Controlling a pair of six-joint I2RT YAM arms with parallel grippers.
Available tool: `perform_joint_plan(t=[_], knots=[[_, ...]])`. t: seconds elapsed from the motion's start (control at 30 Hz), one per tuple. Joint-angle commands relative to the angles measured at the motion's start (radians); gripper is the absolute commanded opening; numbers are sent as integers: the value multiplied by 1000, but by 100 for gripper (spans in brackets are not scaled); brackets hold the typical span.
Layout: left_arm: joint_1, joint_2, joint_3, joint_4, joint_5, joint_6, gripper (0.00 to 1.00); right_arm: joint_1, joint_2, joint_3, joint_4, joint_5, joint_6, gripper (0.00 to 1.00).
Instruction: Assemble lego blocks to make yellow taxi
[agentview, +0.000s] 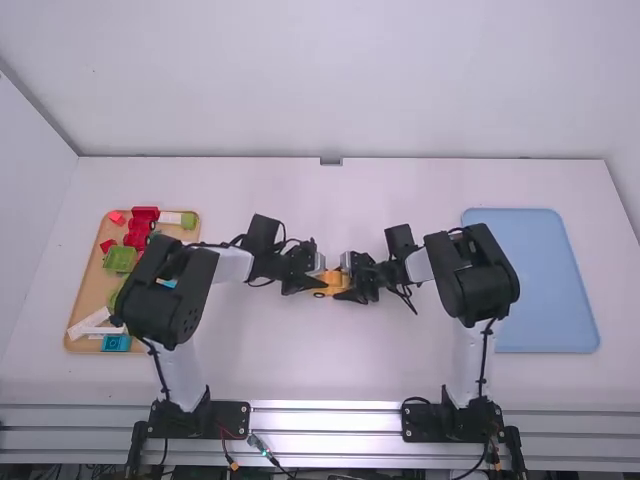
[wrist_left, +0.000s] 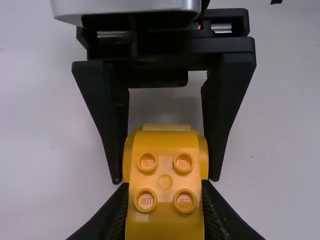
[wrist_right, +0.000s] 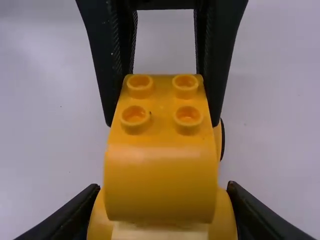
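The left gripper (wrist_left: 165, 185) and the right gripper (wrist_right: 163, 187) are each clamped on the yellow car body (wrist_left: 165, 172), one pair of fingers near either end. It sits at the middle of the surface (agentview: 330, 375), between the arms, studs facing up.

The step looks like a two-sided hold for steadying, fitting or handing over the body; which, I cannot tell. Keep both wrists level and in line, since a twist by one would lever the body out of the other. If pressing parts together, one side should brace while the other pushes squarely, with the squeeze kept off the curved hump, which may let pads slide. If passing it, one side should open only once the other grips firmly.

At the left, the wooden tray (agentview: 92, 285) carries red blocks (agentview: 141, 228), green blocks (agentview: 118, 259), white blocks (agentview: 96, 324) and a blue block (agentview: 116, 343). At the right lies the blue tray (agentview: 530, 285), probably meant for the finished taxi.
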Motion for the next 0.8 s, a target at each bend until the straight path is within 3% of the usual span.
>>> perform_joint_plan(t=[0.0, 0.33, 0.77], knots=[[-10, -1, -49, 0, -31, -31, 11, 1, 10, -3, -5, 35, 3, 53], [-110, -1, -3, -105, -203, -43, 4, 3, 10, -3, -6, 37, 3, 54], [-124, -1, 13, -198, -226, 17, 2, 3, 10, -3, -5, 39, 5, 53]])
